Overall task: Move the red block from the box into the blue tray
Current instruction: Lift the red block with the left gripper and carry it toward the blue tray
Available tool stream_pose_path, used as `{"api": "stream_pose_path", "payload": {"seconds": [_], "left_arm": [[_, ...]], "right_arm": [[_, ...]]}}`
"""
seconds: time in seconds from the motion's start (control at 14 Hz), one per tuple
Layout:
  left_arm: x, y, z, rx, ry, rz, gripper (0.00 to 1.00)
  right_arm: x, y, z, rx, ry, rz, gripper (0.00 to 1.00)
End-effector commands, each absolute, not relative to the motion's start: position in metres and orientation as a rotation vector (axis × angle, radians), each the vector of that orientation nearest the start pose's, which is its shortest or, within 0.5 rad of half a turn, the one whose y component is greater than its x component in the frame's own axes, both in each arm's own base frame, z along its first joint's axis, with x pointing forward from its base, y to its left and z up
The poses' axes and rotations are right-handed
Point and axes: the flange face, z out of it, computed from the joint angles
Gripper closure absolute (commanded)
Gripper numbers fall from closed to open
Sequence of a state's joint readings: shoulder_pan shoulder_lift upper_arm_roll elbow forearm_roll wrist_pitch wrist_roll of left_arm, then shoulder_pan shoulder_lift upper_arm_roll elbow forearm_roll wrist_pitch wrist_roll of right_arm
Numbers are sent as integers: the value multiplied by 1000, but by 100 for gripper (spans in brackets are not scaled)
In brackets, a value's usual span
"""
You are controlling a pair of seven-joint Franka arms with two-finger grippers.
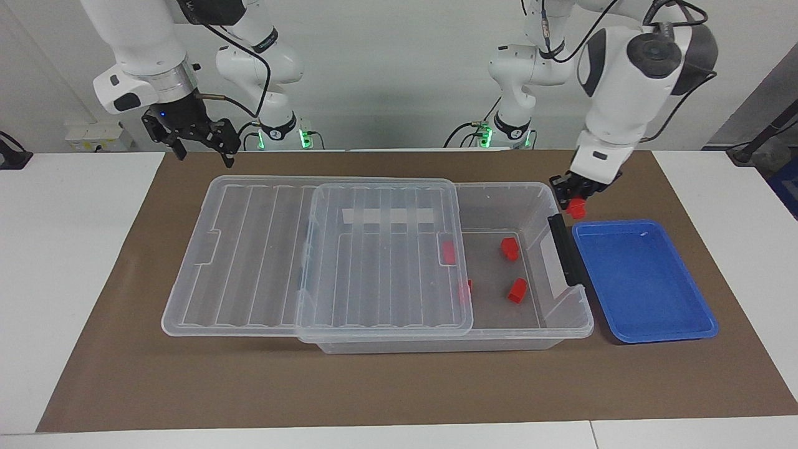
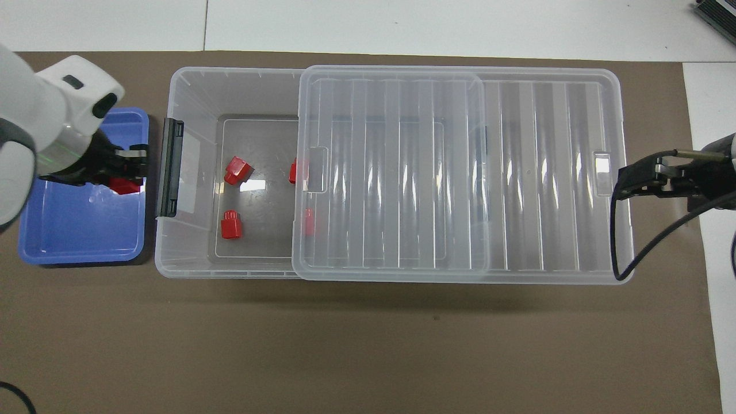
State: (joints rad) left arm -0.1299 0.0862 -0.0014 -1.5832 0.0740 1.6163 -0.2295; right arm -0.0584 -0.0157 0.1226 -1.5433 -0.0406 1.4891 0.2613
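Note:
My left gripper (image 1: 576,201) is shut on a red block (image 1: 577,209) and holds it in the air over the blue tray's (image 1: 642,280) edge nearest the box, next to the box's black end clip (image 1: 564,249). In the overhead view the left gripper (image 2: 129,172) and the held block (image 2: 123,186) sit over the tray (image 2: 80,230). Nothing lies in the tray. The clear box (image 1: 530,194) holds two uncovered red blocks (image 1: 509,247) (image 1: 517,290) and two more under the lid's edge (image 1: 448,252) (image 1: 465,291). My right gripper (image 1: 206,153) is open and raised, waiting.
The ribbed clear lid (image 1: 249,249) is slid about halfway off the box toward the right arm's end, resting on the box and jutting out above the brown mat (image 1: 374,386). The right gripper (image 2: 635,183) hangs over the lid's end.

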Motion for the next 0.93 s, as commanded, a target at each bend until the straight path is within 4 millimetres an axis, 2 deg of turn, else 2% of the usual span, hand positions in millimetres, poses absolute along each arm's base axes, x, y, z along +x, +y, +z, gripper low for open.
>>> {"api": "stream_pose_path", "payload": {"seconds": [0.0, 0.14, 0.21, 0.29, 0.43, 0.71, 0.86], "left_arm": [[569, -15, 594, -3070, -57, 57, 100], [574, 37, 594, -3072, 43, -5, 100], [575, 66, 590, -3070, 25, -45, 100], [575, 84, 580, -3067, 29, -67, 100], [580, 93, 546, -3058, 71, -127, 100], [584, 125, 489, -3063, 7, -130, 100], [587, 115, 467, -3061, 36, -152, 100]], "right_arm": [[535, 33, 640, -3175, 327, 56, 0], [536, 33, 639, -3172, 324, 52, 0], [537, 29, 639, -3166, 337, 51, 0], [538, 26, 638, -3164, 344, 47, 0], [544, 18, 631, -3160, 350, 26, 0], [555, -26, 604, -3150, 387, -40, 0], [566, -45, 587, -3139, 429, -88, 0]]}}
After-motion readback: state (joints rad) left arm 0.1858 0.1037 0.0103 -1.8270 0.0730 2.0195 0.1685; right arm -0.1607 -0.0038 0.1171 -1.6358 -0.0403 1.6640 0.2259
